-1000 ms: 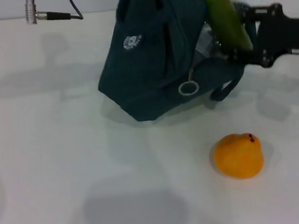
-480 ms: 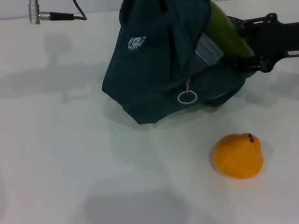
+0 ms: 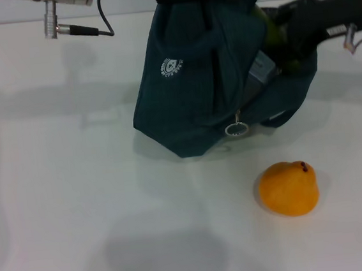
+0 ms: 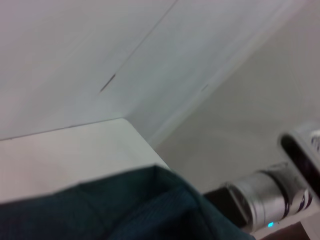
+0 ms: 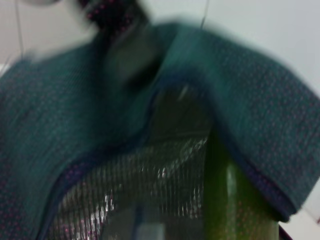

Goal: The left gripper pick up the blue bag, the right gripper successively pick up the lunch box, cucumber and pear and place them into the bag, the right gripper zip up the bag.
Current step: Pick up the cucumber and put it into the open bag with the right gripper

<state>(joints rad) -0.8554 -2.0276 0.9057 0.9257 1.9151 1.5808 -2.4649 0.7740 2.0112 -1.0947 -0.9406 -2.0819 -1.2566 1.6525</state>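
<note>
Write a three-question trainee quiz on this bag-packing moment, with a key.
1. True or false: the pear is inside the blue bag.
2. Which item is the right gripper pushing into the bag's opening? A) cucumber B) pear C) lunch box
3. Fill in: the white zipper ring hangs on the bag's side facing the ____.

Key: 1. False, it lies on the white table, apart from the bag. 2. A. 3. pear.
</note>
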